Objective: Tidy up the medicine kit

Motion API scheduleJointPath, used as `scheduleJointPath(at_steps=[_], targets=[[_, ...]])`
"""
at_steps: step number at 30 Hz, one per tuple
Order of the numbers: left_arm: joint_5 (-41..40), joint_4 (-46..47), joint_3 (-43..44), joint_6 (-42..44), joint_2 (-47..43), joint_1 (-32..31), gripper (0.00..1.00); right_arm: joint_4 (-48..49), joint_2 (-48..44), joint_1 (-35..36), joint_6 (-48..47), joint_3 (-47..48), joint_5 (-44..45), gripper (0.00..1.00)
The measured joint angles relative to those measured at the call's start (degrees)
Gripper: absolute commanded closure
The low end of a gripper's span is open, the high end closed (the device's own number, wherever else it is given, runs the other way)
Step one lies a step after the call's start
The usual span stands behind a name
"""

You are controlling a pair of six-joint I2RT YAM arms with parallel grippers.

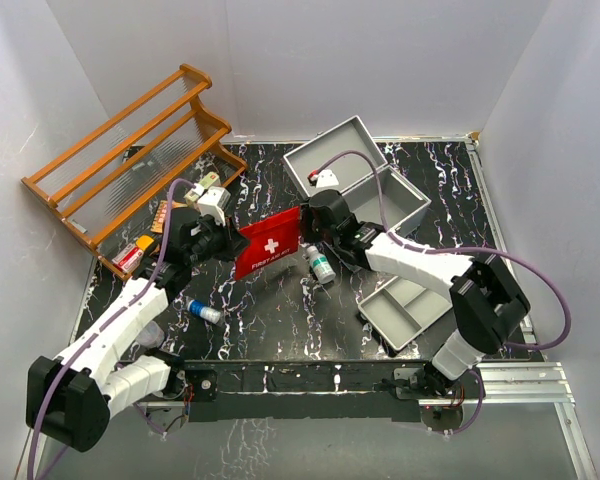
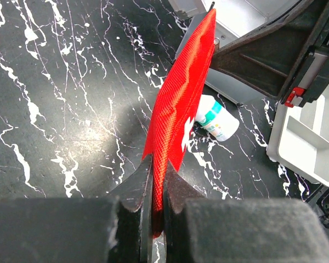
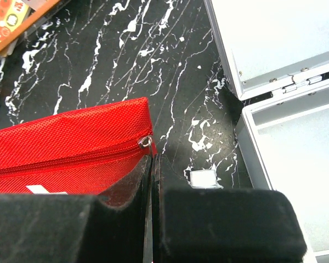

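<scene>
White walls box us in, and the black marbled tabletop is busy. One big piece out there: the medicine kit, grey metal, lying at the far right of the tabletop with its lid thrown back and its inside bare as far as I can see. Well to the kit's left, the wooden rack leans at the wall. On the near side of the kit sits a grey divided tray, just beside the case.

Now the action: a red pouch with a white cross hangs in the air just left of the kit, stretched between both arms. The left pincer is pressed together on the pouch's edge farthest from the kit. The right pincer is clamped on the end nearest the kit, right beside the zipper pull.

Under the pouch, kit-side, lies a white bottle on its side; farther from the kit, a small blue vial.

My read: the right arm is passing the pouch to the left one and is about to let go. To do it well, the left pincer should hold the pouch firmly while the right one lets go and takes a new grip. Watch that the sagging lower edge doesn't brush the bottle underneath.
</scene>
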Motion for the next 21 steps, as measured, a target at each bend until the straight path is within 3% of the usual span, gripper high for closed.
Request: scheduleJointPath(at_steps=[10, 15, 21], targets=[[4.13, -1.20, 1.49, 2.97, -3.30, 0.02, 1.00, 5.40, -6.56, -4.63, -3.08, -5.09, -13.53, 0.97], [6.01, -2.05, 3.41, 3.91, -6.01, 0.04, 1.00, 6.73, -11.93, -6.82, -5.73, -6.47, -21.44, 0.58], [7.56, -2.36, 8.68, 3.50, -7.48, 0.07, 1.00, 8.26, -21.16, -7.15, -7.52, -8.48, -25.40, 0.28]])
